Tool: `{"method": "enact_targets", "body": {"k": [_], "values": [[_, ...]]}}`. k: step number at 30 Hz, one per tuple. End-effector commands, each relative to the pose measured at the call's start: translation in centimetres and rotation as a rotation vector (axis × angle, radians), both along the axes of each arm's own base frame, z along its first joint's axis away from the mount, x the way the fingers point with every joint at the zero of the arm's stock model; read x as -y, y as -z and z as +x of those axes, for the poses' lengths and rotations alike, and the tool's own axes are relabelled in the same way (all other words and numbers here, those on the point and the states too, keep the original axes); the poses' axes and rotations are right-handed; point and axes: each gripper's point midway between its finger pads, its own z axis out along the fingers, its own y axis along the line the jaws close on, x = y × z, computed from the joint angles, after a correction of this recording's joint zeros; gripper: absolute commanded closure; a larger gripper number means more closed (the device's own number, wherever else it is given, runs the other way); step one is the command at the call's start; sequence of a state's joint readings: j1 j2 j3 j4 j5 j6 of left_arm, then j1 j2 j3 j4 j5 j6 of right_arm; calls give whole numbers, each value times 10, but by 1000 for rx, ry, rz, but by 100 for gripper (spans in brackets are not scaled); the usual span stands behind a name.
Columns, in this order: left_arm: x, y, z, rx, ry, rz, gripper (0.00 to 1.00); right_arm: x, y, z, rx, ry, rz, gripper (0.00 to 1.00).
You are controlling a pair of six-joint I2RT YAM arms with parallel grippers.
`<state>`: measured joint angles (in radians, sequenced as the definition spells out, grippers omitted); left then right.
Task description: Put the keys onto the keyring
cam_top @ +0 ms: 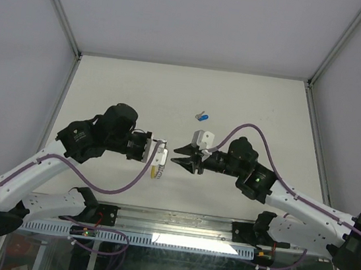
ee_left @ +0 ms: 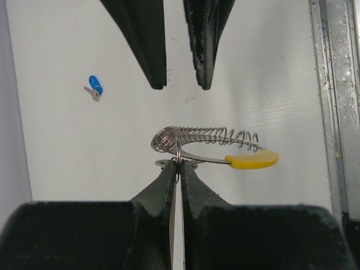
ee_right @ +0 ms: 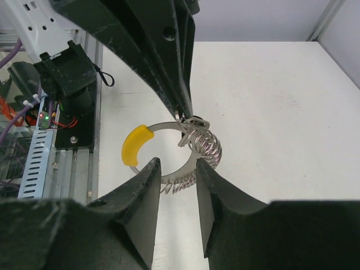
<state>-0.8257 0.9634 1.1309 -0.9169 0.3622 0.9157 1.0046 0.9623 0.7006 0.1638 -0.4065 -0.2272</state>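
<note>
The left gripper [ee_left: 179,170] is clamped shut on the thin metal band of the keyring [ee_left: 208,136], holding it up off the table [cam_top: 140,90] with the yellow segment [ee_left: 253,160] to one side. The right gripper [ee_left: 181,86] faces it, close by, with its jaws apart and nothing in them. The blue-headed key [ee_left: 95,86] lies on the table, well apart from both. This looks like the handover stage. The right arm probably has to pinch the keyring and take it from the left gripper.

Key [cam_top: 202,117] on table [cam_top: 140,90] behind keyring [cam_top: 158,165]
</note>
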Motion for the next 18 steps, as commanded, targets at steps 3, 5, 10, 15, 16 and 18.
{"method": "enact_targets", "body": {"k": [3, 5, 10, 15, 16, 18], "values": [[-18, -4, -2, 31, -32, 177, 100, -9, -9, 10, -60, 31, 80, 66], [-23, 6, -4, 5, -54, 269, 100, -11, -5, 10, -73, 20, 85, 66], [-24, 15, -10, 4, -53, 355, 100, -19, 0, 8, -99, -10, 129, 65], [-9, -1, -14, 17, -11, 265, 100, -27, -8, -3, -142, -82, 218, 66], [-7, -1, -14, 19, -8, 259, 100, -29, -8, -7, -145, -108, 226, 65], [-6, -1, -12, 21, -9, 259, 100, -34, -7, -11, -152, -136, 219, 65]]}}
